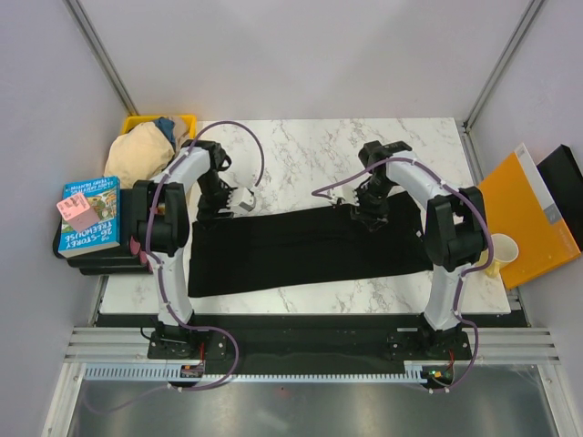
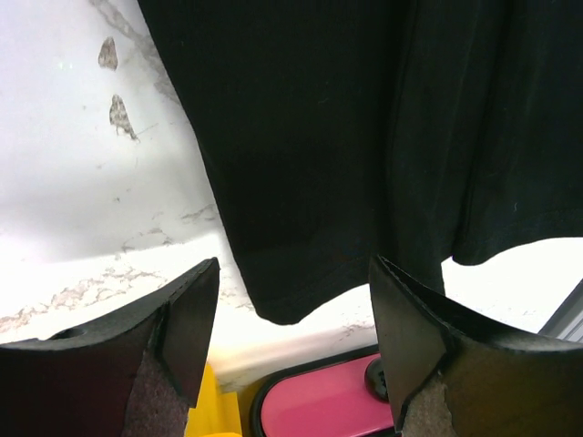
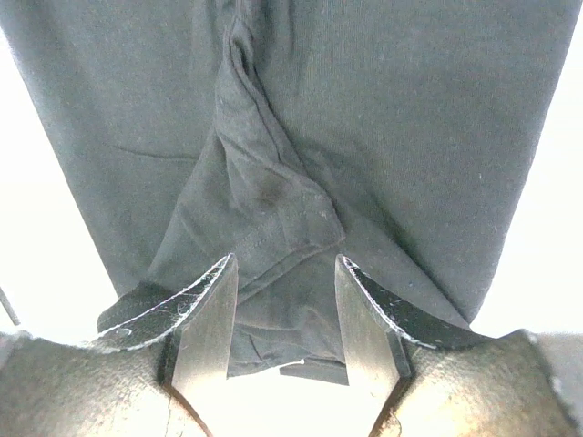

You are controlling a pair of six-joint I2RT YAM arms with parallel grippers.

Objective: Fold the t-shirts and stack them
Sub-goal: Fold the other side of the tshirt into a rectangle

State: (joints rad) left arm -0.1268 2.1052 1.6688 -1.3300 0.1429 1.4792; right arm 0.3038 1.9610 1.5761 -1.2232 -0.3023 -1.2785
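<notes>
A large black t-shirt (image 1: 310, 250) lies on the marble table (image 1: 301, 146), folded into a long strip running left to right. My left gripper (image 1: 232, 202) hovers at the strip's far left corner; in the left wrist view it (image 2: 291, 273) is open, the shirt's corner (image 2: 282, 291) lying apart from both fingers. My right gripper (image 1: 369, 218) sits over the strip's far edge, right of centre. In the right wrist view it (image 3: 284, 264) is open, with a bunched fold of the black cloth (image 3: 273, 200) lying loose between its fingers. A beige t-shirt (image 1: 137, 155) and a blue one (image 1: 166, 126) sit in the yellow bin (image 1: 187, 118).
A stack of books (image 1: 89, 214) lies off the table's left edge. An orange folder (image 1: 528, 218) and a pale cup (image 1: 504, 248) stand at the right edge. A pink, black-rimmed object (image 2: 319, 405) shows beyond the table edge in the left wrist view.
</notes>
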